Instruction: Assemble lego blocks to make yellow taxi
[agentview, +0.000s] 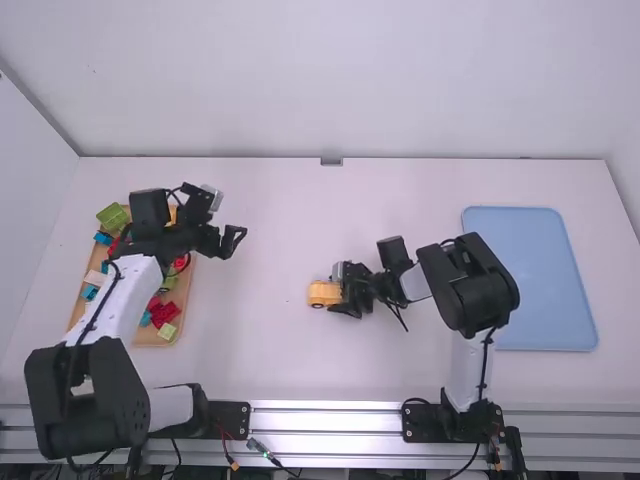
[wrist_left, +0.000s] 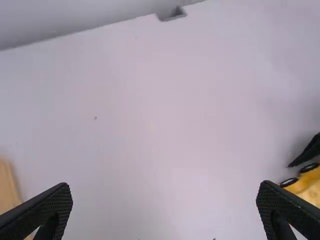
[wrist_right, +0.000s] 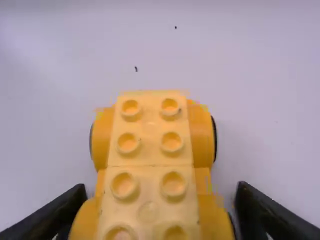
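I'm holding my right hand (wrist_right: 160, 195) spread astride the yellow taxi (agentview: 322, 294), upright on the worktop (agentview: 270, 220), and expecting stiff, light plastic (too hard a squeeze could pop it apart), so I'm favouring a low grip on its solid sides.

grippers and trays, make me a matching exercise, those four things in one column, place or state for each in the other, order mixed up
Column 1
1. left gripper
2. right gripper
3. blue tray
4. wooden tray

Column 2
A. holds loose blocks of several colours
B. is at one end of the yellow car
C. has its jaws open, with nothing between them
D. lies at the right side of the table

Right pairs: 1-C, 2-B, 3-D, 4-A
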